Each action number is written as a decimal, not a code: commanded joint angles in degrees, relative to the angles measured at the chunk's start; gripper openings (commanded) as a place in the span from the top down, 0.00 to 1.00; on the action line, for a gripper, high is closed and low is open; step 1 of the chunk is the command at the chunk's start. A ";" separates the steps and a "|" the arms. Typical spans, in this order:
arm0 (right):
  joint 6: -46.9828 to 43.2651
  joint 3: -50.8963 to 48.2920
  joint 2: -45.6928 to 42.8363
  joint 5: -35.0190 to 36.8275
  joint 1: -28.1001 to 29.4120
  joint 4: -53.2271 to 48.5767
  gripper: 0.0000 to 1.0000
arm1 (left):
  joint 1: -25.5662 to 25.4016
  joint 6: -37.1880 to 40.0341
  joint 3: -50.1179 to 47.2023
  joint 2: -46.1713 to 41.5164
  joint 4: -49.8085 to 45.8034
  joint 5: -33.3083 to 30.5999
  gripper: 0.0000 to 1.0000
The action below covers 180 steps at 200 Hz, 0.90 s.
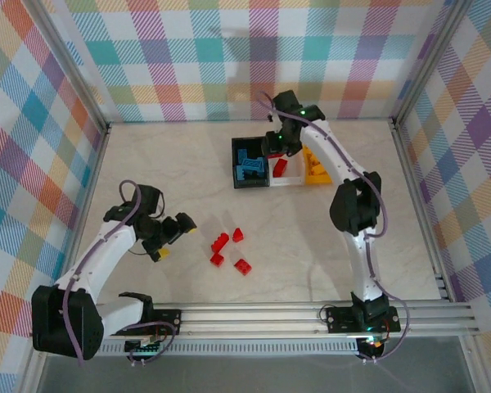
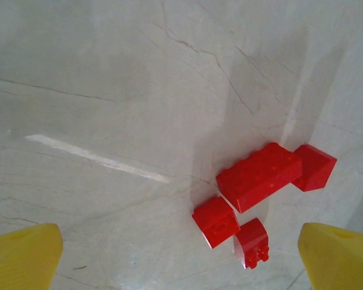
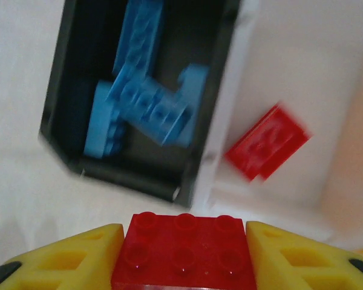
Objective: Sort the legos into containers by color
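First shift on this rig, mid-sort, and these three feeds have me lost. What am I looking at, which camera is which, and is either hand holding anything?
Two white arms are bolted at the near edge of a table. The wide picture comes from a fixed camera above and behind them. The other two come from a camera on each wrist, with that hand's yellow fingers at the bottom edge. The left hand is open, and four loose red bricks lie just ahead of it. The right hand is shut on a red brick at the bins. The black bin holds blue bricks. The white bin holds another red brick. The orange bin sits to its right.
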 commanded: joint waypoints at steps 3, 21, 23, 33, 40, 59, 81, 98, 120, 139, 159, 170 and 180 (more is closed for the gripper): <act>1.68 6.93 7.38 0.92 -1.77 -2.64 0.50 | -2.81 1.46 4.66 2.29 -0.94 -0.49 0.00; 1.97 12.58 11.34 1.12 -3.12 -2.70 0.49 | -3.99 2.59 6.92 4.22 -2.06 -1.13 0.00; 1.92 12.93 11.65 1.13 -3.25 -2.65 0.49 | -4.03 2.63 7.04 4.35 -2.08 -1.16 0.00; 1.92 14.55 12.92 1.01 -3.67 -2.29 0.49 | -4.13 2.78 7.58 4.91 -2.20 -1.35 0.00; 1.80 15.20 13.43 1.07 -3.79 -1.88 0.49 | -4.13 2.60 7.86 5.27 -2.08 -1.32 0.00; 1.93 14.93 13.79 1.91 -4.21 -0.48 0.44 | -4.13 2.29 8.54 6.47 -1.86 -0.85 0.00; 1.64 14.93 13.31 1.20 -4.59 -0.06 0.35 | -4.13 2.22 9.54 7.13 -1.57 -1.07 0.00; 0.77 14.79 11.85 1.03 -4.70 0.11 0.25 | -4.13 1.86 9.81 7.00 -0.55 -1.14 0.00; 0.50 13.22 8.80 -0.46 -4.71 0.53 0.20 | -4.13 1.46 9.25 7.39 1.16 -1.28 0.00; 1.41 10.60 5.54 -3.06 -4.72 0.51 0.19 | -4.13 0.90 8.35 7.83 3.44 -0.89 0.00; 2.71 8.07 2.56 -8.06 -4.12 -0.97 0.18 | -4.13 0.83 7.88 8.51 5.33 -1.35 0.00; 2.66 5.52 0.57 -10.26 -3.06 -1.73 0.17 | -4.12 1.03 7.97 9.01 5.93 -1.79 0.00; 2.20 1.68 -1.83 -13.04 -1.77 -1.33 0.17 | -3.99 1.12 8.21 9.45 6.32 -2.23 0.00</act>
